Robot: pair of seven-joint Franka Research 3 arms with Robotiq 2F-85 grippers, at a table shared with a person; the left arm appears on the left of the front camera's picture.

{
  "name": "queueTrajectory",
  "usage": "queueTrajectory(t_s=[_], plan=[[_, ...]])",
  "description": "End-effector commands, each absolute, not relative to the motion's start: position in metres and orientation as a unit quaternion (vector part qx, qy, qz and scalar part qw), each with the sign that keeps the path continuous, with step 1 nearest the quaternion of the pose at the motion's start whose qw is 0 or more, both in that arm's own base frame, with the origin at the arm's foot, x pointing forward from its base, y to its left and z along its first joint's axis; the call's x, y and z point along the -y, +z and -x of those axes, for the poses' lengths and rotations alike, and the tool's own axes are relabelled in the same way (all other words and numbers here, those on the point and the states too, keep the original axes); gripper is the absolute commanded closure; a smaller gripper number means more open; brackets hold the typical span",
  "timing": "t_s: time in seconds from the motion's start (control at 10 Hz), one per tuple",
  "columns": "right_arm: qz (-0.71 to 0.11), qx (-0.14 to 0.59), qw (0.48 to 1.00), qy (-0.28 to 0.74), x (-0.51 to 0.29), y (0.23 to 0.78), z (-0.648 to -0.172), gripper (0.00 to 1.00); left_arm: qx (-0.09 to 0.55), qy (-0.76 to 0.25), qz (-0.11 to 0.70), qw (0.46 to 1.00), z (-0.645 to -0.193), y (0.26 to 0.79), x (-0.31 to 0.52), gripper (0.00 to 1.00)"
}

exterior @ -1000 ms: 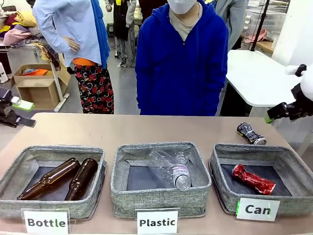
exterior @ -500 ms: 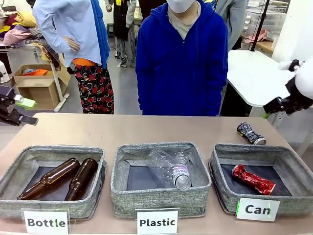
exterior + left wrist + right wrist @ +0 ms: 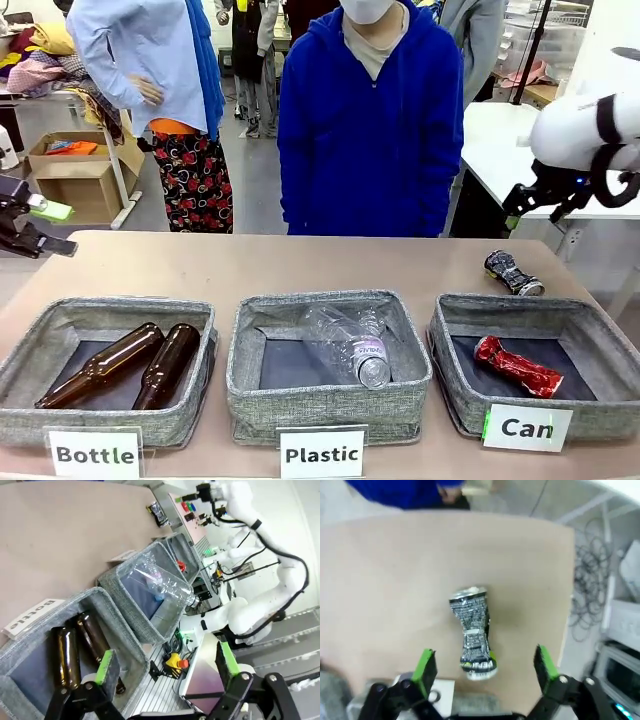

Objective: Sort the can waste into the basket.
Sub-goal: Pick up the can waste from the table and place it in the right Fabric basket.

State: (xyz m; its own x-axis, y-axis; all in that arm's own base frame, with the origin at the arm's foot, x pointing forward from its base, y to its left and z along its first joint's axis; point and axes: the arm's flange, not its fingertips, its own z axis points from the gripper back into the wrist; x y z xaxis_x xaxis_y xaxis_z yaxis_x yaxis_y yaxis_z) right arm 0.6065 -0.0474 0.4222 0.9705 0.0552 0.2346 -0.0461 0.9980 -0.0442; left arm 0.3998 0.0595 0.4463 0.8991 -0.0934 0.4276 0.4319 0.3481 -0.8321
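Can waste, L to R: red crushed can (image 3: pixel 518 366) lies inside the "Can" basket (image 3: pixel 590 325) at the worktop's (image 3: pixel 300 265) right end, on its dark bottom, long axis running 10 to 4 o'clock. Black & silver can (image 3: pixel 514 272) lies on the bare worktop just beyond that basket's far rim, at about 11 o'clock from the red one, not touching the basket as far as front view shows.

Far left, left claw (image 3: pixel 40 228) hangs off the worktop's left edge; in its wrist view the green pads (image 3: pixel 104 666) stand wide apart w/ nothing between. Below it the "Bottle" basket (image 3: pixel 40 345) holds two brown glass bottles (image 3: pixel 130 364) side by side. Middle "Plastic" basket (image 3: pixel 250 340) holds a clear plastic bottle (image 3: pixel 350 345), cap end toward 5 o'clock.

Person in blue hoodie (image 3: pixel 370 120) stands at the far side, behind the middle basket.

Right claw (image 3: pixel 515 205) is up in the air at 12 o'clock above the black & silver can (image 3: pixel 473 632); wrist view looks straight down on it, fingers (image 3: pixel 546 663) spread wide either side, can centred betw. them, well apart, empty.
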Motion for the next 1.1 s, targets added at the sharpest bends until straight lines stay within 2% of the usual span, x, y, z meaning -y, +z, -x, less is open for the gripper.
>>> queueTrajectory(t_s=[0.0, 0.4, 1.0], plan=[[0.017, 0.060, 0.998, 0.028, 0.040, 0.416, -0.625, 0.00, 0.151, -0.168, 0.545, 0.808, -0.395, 0.447, -0.059, 0.00], [-0.017, -0.021, 0.999, 0.033, 0.040, 0.348, -0.641, 0.00, 0.151, -0.168, 0.545, 0.808, -0.395, 0.447, -0.059, 0.00], [-0.021, -0.035, 0.999, 0.024, 0.036, 0.313, -0.645, 0.00, 0.151, -0.168, 0.545, 0.808, -0.395, 0.447, -0.059, 0.00]])
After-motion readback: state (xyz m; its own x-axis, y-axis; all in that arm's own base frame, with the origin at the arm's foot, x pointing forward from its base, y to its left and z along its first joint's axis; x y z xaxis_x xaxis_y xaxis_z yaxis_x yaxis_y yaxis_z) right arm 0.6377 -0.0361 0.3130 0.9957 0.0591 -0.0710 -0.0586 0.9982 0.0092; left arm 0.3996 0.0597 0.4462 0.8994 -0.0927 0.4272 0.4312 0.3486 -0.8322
